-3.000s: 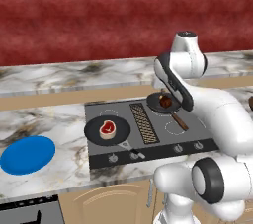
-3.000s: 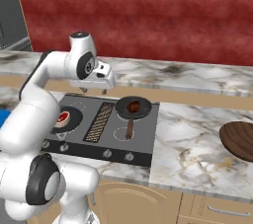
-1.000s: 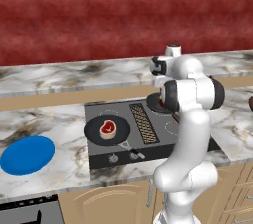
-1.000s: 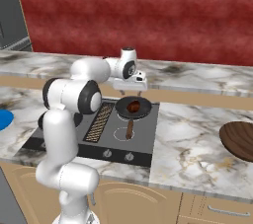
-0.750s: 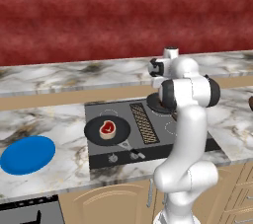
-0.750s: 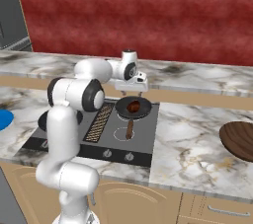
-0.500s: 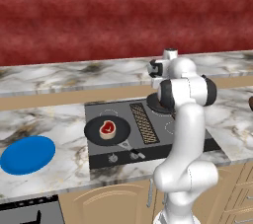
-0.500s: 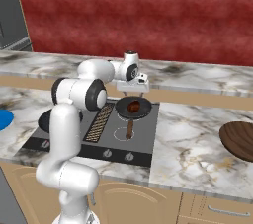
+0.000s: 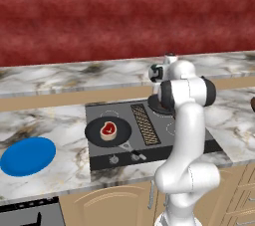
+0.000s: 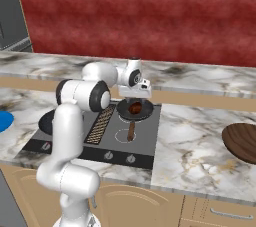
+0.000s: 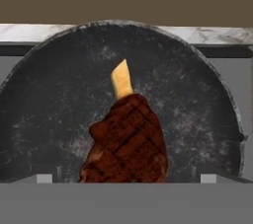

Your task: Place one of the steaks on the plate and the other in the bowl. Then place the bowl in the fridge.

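Two steaks lie in two black round frying pans on the dark grey cooktop, and neither has been lifted yet. Seen from the hand, the dark reddish-brown grilled steak (image 11: 126, 141) with its pale bone sticking out lies in the near half of the right-hand black pan (image 11: 197, 99); from the right base it sits under the tool (image 10: 135, 92), whose two fingers stand spread wide with nothing between them, poised just above the meat. This looks like the approach for the first pick. The next move calls for lowering straight down until the fingers straddle the cut, then pinching it without scraping the pan.

Left of that pan, across the cooktop's ribbed centre strip, the pink-red steak with a white fat rim (image 9: 108, 130) rests in the other black pan (image 9: 94, 131). Further left on the marbled table lies the flat bright blue round plate (image 9: 28, 156). The right base view adds what the left lacks: the dark brown wooden bowl (image 10: 242, 142) far right of the cooktop, and the grey metallic fridge (image 10: 11, 11) at the upper left edge
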